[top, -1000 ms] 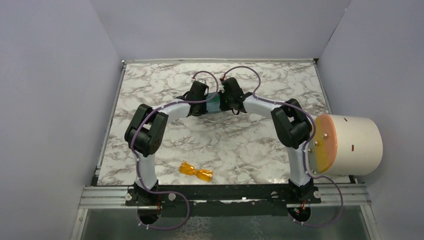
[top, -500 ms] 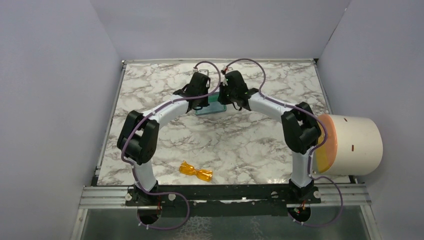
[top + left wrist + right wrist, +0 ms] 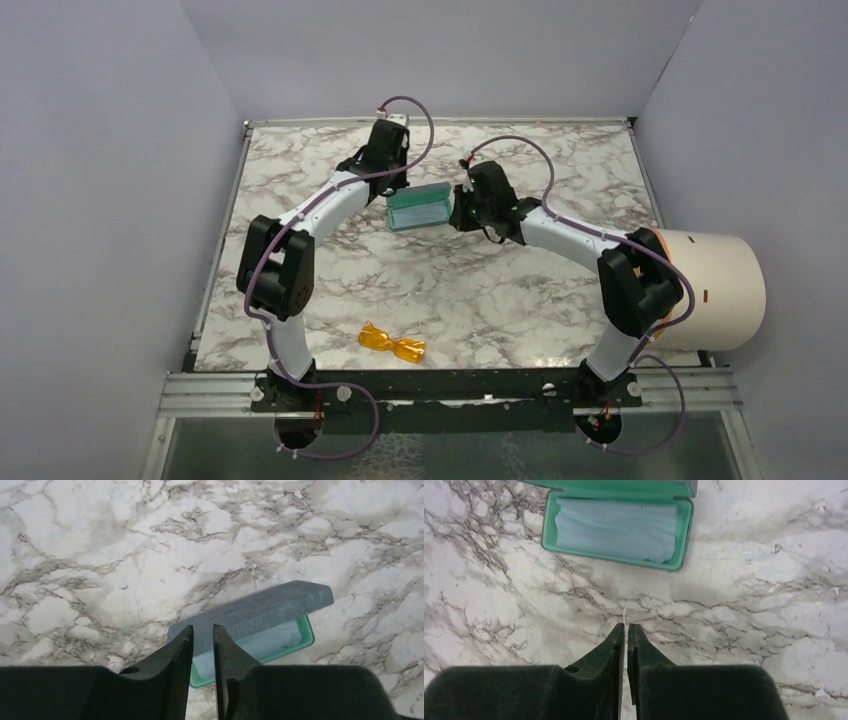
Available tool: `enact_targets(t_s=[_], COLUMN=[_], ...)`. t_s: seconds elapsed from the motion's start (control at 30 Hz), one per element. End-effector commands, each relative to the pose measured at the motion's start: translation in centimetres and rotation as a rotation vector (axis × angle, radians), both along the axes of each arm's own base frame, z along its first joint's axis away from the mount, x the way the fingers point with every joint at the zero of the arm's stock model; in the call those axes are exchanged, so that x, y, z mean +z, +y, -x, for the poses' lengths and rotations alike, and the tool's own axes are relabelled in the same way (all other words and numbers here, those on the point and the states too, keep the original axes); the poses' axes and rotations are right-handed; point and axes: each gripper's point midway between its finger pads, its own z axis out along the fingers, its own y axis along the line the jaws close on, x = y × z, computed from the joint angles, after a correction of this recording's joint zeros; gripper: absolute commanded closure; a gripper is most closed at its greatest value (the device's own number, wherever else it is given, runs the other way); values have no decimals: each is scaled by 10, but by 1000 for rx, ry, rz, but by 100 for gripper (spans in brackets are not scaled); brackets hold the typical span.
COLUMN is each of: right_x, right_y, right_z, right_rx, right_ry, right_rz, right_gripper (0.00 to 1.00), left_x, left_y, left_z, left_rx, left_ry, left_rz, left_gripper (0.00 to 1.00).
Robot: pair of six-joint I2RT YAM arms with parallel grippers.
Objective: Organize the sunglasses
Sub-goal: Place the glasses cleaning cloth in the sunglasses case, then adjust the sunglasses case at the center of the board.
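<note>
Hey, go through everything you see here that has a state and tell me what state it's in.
Case: open, lid up, on the table.
Cloth: lying inside the case.
Sunglasses: folded, on the table, outside the case.
Left fingers: slightly apart, holding nothing.
Right fingers: almost shut, holding nothing.

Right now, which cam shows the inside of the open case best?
Right wrist: it looks straight into the case, light blue cloth lying inside. Left wrist sees mostly the grey lid from behind, plus a strip of the inside. Top external shows it small, from far off.
</note>
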Motion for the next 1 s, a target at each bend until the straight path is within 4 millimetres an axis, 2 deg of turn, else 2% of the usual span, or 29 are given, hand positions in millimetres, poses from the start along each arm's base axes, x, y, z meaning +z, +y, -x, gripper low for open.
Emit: enact_targets(t_s=[0.0,0.17,0.23,0.33,0.63,0.83,0.87,0.97], right_x=[11,8,4,-9,-36,-45,-46,-50], right_y=[-4,-10,-9,-10,4,10,11,13], right_z=[15,25,26,26,11,-1,-2,-4], right_rx=[-8,-18,-20,-33,-32,-43,-43,-43], right_ry=[-6,11,22,52,101,106,108,114], right_rz=[-23,-21,-21,-4,18,30,31,25], right_gripper=[91,91,91,92,91,92,92,92], left_x=[-10,-40,-57,-70,-86,-81,-87,-86], left_y=[11,17,20,22,25,26,29,33], left_z=[-25,-40,-42,-39,-18,-3,5,14], left_rx=[5,18,15,15,12,14,14,19], left_ry=[3,43,70,96,135,138,156,160], left_rz=[-22,-27,-41,-44,-27,6,-1,-2], left_gripper=[76,77,78,81,83,83,83,83])
